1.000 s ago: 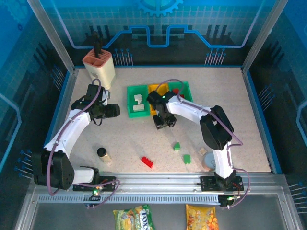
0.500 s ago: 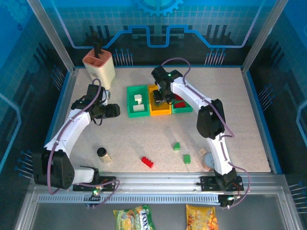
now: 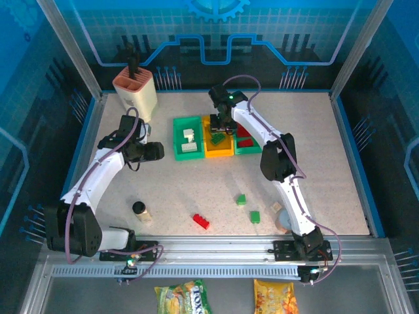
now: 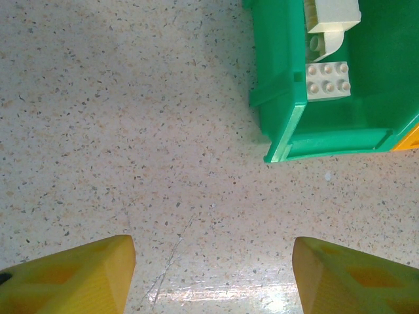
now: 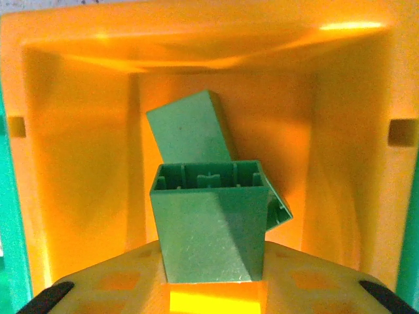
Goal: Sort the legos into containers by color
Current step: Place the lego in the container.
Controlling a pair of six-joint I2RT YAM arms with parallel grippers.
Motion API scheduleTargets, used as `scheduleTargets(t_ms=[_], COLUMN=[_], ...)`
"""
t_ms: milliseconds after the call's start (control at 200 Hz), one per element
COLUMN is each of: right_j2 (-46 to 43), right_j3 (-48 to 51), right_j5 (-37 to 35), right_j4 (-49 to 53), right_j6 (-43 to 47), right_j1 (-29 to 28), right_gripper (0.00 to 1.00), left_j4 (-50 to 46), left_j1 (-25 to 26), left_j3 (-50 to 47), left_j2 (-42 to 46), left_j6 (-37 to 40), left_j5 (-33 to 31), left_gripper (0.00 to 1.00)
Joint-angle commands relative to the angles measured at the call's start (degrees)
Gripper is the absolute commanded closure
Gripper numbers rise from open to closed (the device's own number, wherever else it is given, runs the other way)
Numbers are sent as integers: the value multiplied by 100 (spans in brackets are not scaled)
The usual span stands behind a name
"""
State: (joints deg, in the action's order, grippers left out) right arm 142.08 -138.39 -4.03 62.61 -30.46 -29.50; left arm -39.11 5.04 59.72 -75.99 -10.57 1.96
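My right gripper [image 3: 221, 128] hangs over the yellow-orange bin [image 3: 218, 153], the middle of three containers. In the right wrist view that gripper [image 5: 209, 265] is shut on a green lego [image 5: 209, 222] just above the bin's floor. Another green lego [image 5: 186, 127] lies tilted behind it inside the yellow bin [image 5: 78, 163]. The left green bin [image 3: 177, 140] holds white legos [image 4: 327, 80]; the right green bin [image 3: 253, 150] holds red ones. A red lego [image 3: 201, 221] and two green legos [image 3: 241, 199] [image 3: 255, 216] lie loose on the table. My left gripper [image 3: 154, 152] is open and empty left of the bins.
A beige slotted holder [image 3: 135, 91] stands at the back left. A black-capped bottle [image 3: 140, 209] sits near the left arm's base and a grey round cup [image 3: 285, 221] near the right base. The left green bin's corner [image 4: 281, 124] is just ahead of my left fingers [image 4: 78, 275].
My right gripper carried the green lego from the table in front of the bins back to above the yellow bin. The left arm has stayed still.
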Motion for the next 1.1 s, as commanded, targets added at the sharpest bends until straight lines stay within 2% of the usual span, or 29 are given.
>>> scheduleTargets(t_ms=[0, 170, 685, 1091], right_j2=[140, -51, -1043, -2201], right_j3=[-258, -233, 251, 1685], right_j5=[-8, -224, -448, -611], right_j4=[-12, -39, 106, 233], right_j6=[-300, -407, -211, 70], right_j1=[58, 42, -141, -455], right_gripper=[60, 53, 51, 52], left_j4=[-68, -62, -54, -77], left_j1=[-48, -53, -52, -47], left_j3=[19, 18, 12, 25], left_j2=[-47, -48, -24, -30], left_j6=[-26, -23, -43, -51], left_j5=[39, 43, 164, 275], left_gripper=[34, 34, 34, 34])
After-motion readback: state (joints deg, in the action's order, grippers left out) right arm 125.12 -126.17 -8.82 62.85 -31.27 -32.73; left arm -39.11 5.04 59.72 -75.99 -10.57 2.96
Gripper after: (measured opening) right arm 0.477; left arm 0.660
